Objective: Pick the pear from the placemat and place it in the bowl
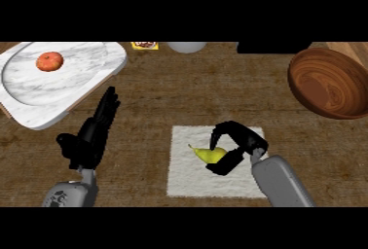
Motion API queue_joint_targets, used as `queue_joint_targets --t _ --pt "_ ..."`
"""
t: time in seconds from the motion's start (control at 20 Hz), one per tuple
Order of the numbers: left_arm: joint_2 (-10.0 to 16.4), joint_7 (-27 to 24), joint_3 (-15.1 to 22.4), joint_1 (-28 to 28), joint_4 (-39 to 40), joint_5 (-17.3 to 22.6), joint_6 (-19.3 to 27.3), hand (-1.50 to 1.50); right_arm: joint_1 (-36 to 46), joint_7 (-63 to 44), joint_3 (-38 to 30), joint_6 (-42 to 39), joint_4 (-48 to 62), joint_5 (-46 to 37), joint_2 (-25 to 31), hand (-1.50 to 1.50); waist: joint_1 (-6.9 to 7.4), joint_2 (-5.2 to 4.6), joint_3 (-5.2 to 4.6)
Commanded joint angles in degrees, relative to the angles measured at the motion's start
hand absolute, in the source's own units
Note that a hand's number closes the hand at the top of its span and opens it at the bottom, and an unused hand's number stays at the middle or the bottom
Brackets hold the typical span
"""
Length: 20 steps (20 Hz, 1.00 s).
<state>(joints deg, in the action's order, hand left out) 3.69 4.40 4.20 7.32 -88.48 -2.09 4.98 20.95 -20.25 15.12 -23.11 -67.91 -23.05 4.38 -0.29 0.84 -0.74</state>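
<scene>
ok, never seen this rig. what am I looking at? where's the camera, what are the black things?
One picture, taken from the robot's head, looking steeply down at a wooden counter. The grey forearms come in from the lower edge; the black things are its hands. The right robot hand is curled round a yellow pear over the white placemat; whether the pear is lifted I cannot tell. The left robot hand rests open at the left, holding nothing. The wooden bowl, where the pear should go, sits at the upper right. At the upper left, a marble tray holds an apple.
</scene>
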Motion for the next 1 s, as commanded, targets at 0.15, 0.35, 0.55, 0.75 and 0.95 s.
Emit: queue_joint_targets --t 0.15,0.35,0.55,0.75,0.95 --pt "-0.2 -3.7 0.1 -1.8 1.2 -0.9 -0.3 0.00 -4.0 6.0 -0.1 -0.4 -5.4 2.1 -1.1 1.50 0.18 -0.77 0.74" --pt "0.7 0.9 -1.3 -2.1 -1.9 0.4 0.1 0.00 -11.9 22.5 -4.5 -2.9 -19.8 5.9 10.8 1.50 -1.81 -0.02 0.82" --pt "1.7 -1.1 -2.7 -1.9 0.2 0.7 -0.5 0.00 -17.1 33.7 -11.2 -4.3 -28.1 14.1 13.2 1.50 -2.65 -0.21 0.79" --pt "1.4 1.9 -2.8 -0.2 -1.0 1.3 -0.4 0.00 -20.0 36.0 -18.9 -4.2 -37.9 18.3 16.7 1.50 -1.86 -0.37 0.74" --pt "-0.5 -0.8 -0.5 -1.3 0.4 -1.2 0.9 0.00 -25.4 33.4 -24.5 -3.3 -51.4 21.8 18.1 1.50 -1.69 -0.38 0.70"
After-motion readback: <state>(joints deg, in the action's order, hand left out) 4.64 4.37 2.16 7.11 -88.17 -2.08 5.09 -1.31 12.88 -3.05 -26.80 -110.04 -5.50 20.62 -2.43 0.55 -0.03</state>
